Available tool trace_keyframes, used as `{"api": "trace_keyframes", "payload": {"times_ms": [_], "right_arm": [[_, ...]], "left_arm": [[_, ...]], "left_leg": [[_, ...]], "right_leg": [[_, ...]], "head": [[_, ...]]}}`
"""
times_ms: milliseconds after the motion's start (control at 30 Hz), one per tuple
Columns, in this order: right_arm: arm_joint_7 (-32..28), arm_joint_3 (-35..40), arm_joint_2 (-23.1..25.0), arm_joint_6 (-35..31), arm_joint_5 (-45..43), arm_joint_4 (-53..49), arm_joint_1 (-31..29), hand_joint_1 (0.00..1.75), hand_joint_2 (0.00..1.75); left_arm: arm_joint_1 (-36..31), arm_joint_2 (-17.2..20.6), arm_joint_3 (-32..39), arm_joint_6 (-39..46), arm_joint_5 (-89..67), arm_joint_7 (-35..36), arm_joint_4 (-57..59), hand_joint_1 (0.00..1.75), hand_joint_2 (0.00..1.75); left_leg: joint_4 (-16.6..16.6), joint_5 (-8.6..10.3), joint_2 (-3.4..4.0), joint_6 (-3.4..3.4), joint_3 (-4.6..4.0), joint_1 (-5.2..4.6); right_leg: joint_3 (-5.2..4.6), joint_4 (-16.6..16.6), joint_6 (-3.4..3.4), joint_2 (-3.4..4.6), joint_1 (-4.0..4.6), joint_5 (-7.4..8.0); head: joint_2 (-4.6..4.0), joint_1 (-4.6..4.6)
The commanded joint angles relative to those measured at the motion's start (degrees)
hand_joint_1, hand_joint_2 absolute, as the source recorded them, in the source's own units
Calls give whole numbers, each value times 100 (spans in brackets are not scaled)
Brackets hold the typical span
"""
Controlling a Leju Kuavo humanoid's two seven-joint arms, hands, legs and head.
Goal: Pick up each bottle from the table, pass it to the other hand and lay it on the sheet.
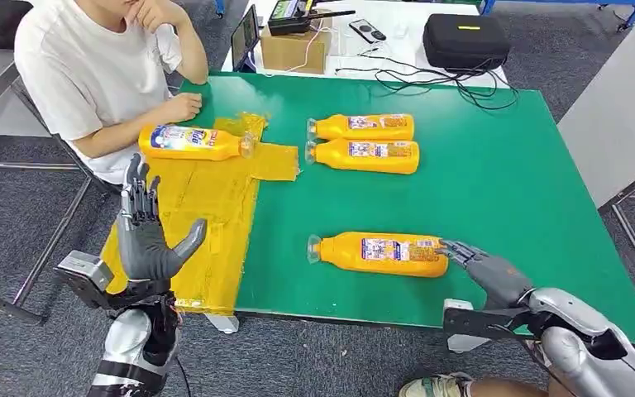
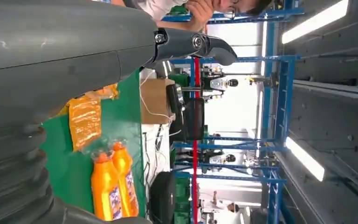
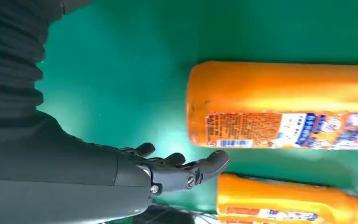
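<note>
Nearest bottle point(image 1: 380, 253): lying flat near the table's point(image 1: 496, 190) front edge; right hand point(image 1: 484, 269), fingers spread, empty, at its base. Two bottles point(image 1: 364, 142) mid-table, touching. One bottle point(image 1: 190, 141) on the yellow sheet point(image 1: 207, 215), left edge. Left hand point(image 1: 147, 236): raised, spread, empty.

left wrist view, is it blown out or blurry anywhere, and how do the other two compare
Left wrist view: the bright hall behind the table is overexposed, and the left robot hand is a soft grey mass up close. Head view: even light, sharp. Right wrist view: the nearest bottle is slightly soft, with a gentle sheen.
</note>
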Motion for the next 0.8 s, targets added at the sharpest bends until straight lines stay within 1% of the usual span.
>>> {"api": "trace_keyframes", "payload": {"times_ms": [33, 67, 100, 133, 167, 200, 233, 267, 300, 333, 367, 400, 433, 467, 500, 567, 633, 700, 733, 767, 800], "right_arm": [[-355, 449, 1488, -620, 369, 2186, -694, 0, 175], [-373, 459, 1618, -698, 379, 2350, -734, 0, 175], [-390, 535, 1736, -785, 463, 2543, -798, 0, 175], [-392, 555, 1774, -811, 478, 2593, -815, 0, 175], [-392, 555, 1774, -811, 478, 2593, -815, 0, 175], [-392, 555, 1774, -811, 478, 2593, -815, 0, 175], [-390, 537, 1832, -818, 470, 2690, -849, 0, 175], [-402, 535, 1946, -850, 494, 2833, -896, 0, 175], [-419, 557, 2017, -864, 511, 2906, -928, 0, 175], [-423, 561, 2195, -935, 553, 3303, -1068, 0, 175], [-404, 570, 2241, -972, 580, 3382, -1093, 0, 175], [-322, 682, 2321, -1153, 794, 3588, -1194, 0, 175], [-322, 707, 2376, -1126, 815, 3782, -1274, 0, 175], [-326, 705, 2384, -1112, 808, 3839, -1315, 0, 175], [-326, 704, 2384, -1099, 801, 3878, -1334, 0, 175], [-278, 784, 2434, -1268, 937, 4081, -1424, 0, 175], [-177, 808, 2503, -1261, 995, 4264, -1500, 0, 175], [-83, 872, 2521, -1259, 1111, 4404, -1570, 0, 175], [-4, 932, 2530, -1339, 1241, 4506, -1632, 0, 175], [52, 942, 2544, -1387, 1313, 4577, -1675, 0, 175], [63, 949, 2555, -1391, 1339, 4600, -1708, 0, 175]], "left_arm": [[-192, 95, -107, 213, -389, -7, 553, 0, 175], [-163, 71, -108, 121, -253, 16, 522, 0, 175], [-110, 87, -153, 11, -145, 51, 441, 0, 175], [-79, 87, -171, 18, -150, 51, 391, 0, 175], [-79, 87, -171, 18, -150, 51, 391, 0, 175], [-79, 87, -171, 18, -150, 51, 391, 0, 175], [-50, 103, -192, 15, -153, 48, 323, 0, 175], [-8, 120, -222, 14, -162, 41, 247, 0, 175], [1, 130, -245, 12, -182, 27, 233, 0, 175], [59, 118, -265, -178, 28, 125, 149, 0, 175], [94, 117, -301, -259, 85, 145, 125, 0, 175], [160, 112, -347, -289, 95, 135, 40, 0, 175], [210, 115, -426, -379, 126, 137, -11, 0, 175], [231, 113, -455, -401, 130, 140, -27, 0, 175], [239, 111, -465, -402, 130, 140, -37, 0, 175], [238, 137, -495, -398, 133, 140, -62, 0, 175], [204, 163, -471, -372, 124, 158, -31, 0, 175], [177, 187, -415, -293, 71, 194, 27, 0, 175], [153, 184, -363, -286, 71, 193, 71, 0, 175], [138, 176, -329, -280, 72, 192, 96, 0, 175], [130, 180, -317, -277, 68, 191, 105, 0, 175]], "left_leg": [[-17, -8, 35, -11, 44, 15], [-11, -7, 35, -9, 31, 14], [-15, -9, 45, -14, 45, 15], [-10, -8, 41, -11, 32, 15], [-14, -10, 44, -15, 45, 16], [-10, -8, 36, -12, 36, 11], [-9, -12, 38, -16, 45, 15], [-6, -7, 32, -10, 28, 12], [-7, -11, 34, -13, 39, 12], [-6, -7, 36, -10, 30, 12], [-8, -14, 44, -14, 44, 16], [-6, -8, 40, -10, 32, 13], [-7, -11, 46, -12, 39, 15], [-7, -17, 57, -15, 50, 17], [-4, -9, 48, -10, 32, 14], [-2, -19, 57, -18, 53, 21], [-6, -10, 46, -13, 43, 15], [-4, -14, 56, -18, 55, 18], [-5, -7, 46, -12, 42, 14], [-8, -8, 47, -16, 52, 17], [-6, -3, 41, -10, 47, 10]], "right_leg": [[40, -29, -17, 30, 17, 7], [27, -20, -13, 29, 15, 7], [37, -24, -21, 37, 17, 7], [26, -20, -16, 31, 17, 6], [36, -21, -23, 30, 18, 3], [26, -15, -17, 24, 13, 2], [36, -16, -23, 24, 18, -2], [20, -10, -14, 21, 13, 0], [29, -10, -19, 22, 14, -4], [20, -12, -13, 25, 13, 1], [35, -15, -20, 30, 18, -2], [22, -12, -13, 28, 14, 1], [28, -13, -17, 31, 16, 0], [38, -15, -21, 40, 18, -2], [22, -10, -14, 30, 14, 1], [42, -11, -27, 35, 23, -6], [30, -12, -18, 31, 16, -2], [40, -9, -27, 39, 19, -3], [30, -10, -18, 30, 15, 1], [40, -14, -25, 28, 19, 0], [32, -9, -15, 24, 11, 1]], "head": [[0, 0], [0, 2], [0, -2], [0, 2], [0, -2], [0, -2], [0, 0], [0, -2], [0, -2], [0, 0], [0, 0], [0, 0], [0, 0], [0, 0], [0, 2], [0, 2], [0, 2], [0, 2], [0, 0], [0, 0], [0, 0]]}}
